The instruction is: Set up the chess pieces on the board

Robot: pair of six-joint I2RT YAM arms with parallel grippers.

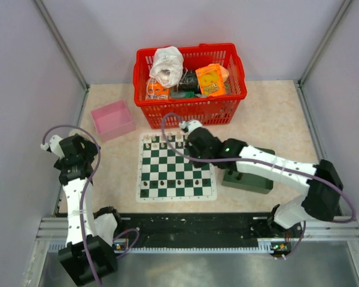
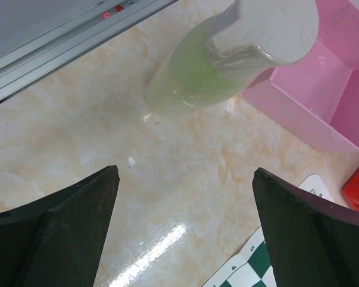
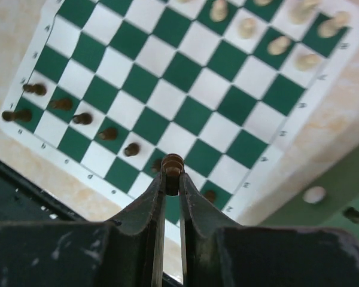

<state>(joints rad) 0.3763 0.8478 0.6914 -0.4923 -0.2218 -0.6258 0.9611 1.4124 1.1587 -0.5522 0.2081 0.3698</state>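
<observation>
The green-and-white board point(image 1: 167, 162) lies mid-table. Several dark chess pieces point(image 1: 162, 182) stand along its near rows and cream ones along the far rows. In the right wrist view my right gripper point(image 3: 172, 179) is shut on a dark brown chess piece point(image 3: 172, 162) and holds it above the board point(image 3: 191, 113), over the near edge. Other dark pieces point(image 3: 81, 118) stand in a diagonal line there. In the top view the right gripper point(image 1: 194, 154) hangs over the board's far right part. My left gripper point(image 2: 185, 197) is open and empty over bare table, left of the board's corner point(image 2: 251, 272).
A dark green tray point(image 1: 248, 179) right of the board holds loose pieces, cream point(image 3: 315, 194) and dark point(image 3: 352, 214). A red basket point(image 1: 191, 107) stands behind the board. A pink box point(image 1: 112, 118) and a pale green bottle point(image 2: 197, 72) are at far left.
</observation>
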